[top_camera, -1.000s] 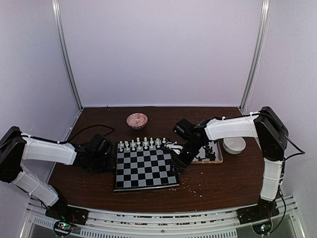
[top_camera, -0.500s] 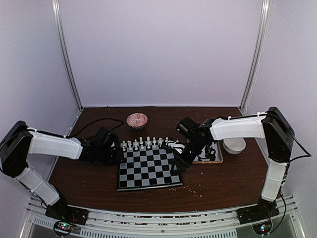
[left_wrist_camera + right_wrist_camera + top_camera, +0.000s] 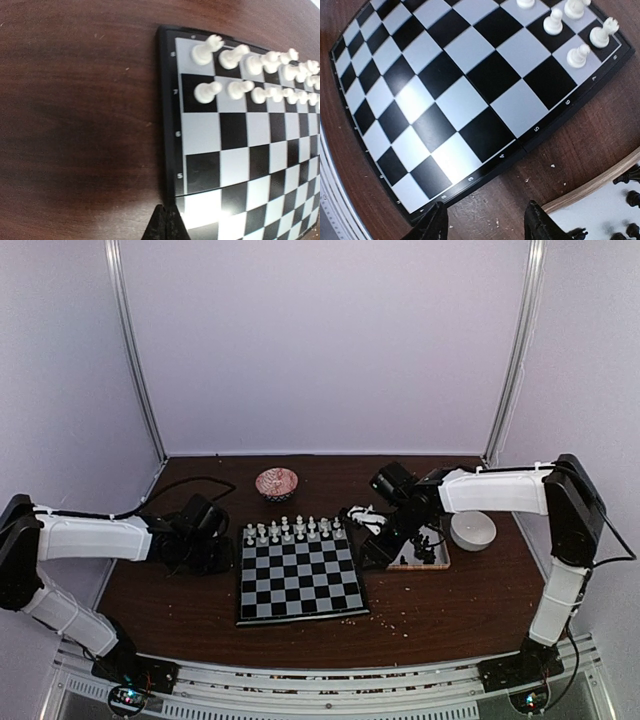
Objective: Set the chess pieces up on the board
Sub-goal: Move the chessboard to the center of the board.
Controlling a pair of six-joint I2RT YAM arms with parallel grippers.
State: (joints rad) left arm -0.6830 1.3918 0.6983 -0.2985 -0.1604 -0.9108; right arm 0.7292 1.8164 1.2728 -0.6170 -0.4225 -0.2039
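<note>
Left fingers (image 3: 165, 227), pinched shut and empty, move just off the board's left edge, raised a little over the table. Right fingers (image 3: 374, 552), parted and empty, hover beside the tray (image 3: 446, 562) (black pieces (image 3: 425, 538) wait there).

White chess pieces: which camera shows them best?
The left wrist view: both rows of white pieces look close and large. The top view shows them tiny; the right wrist view catches only a few.

White chess pieces (image 3: 257, 64): far ones blurred, rows cut by edge. Black chess pieces (image 3: 630, 175), tray (image 3: 590, 192): cropped at corner.
</note>
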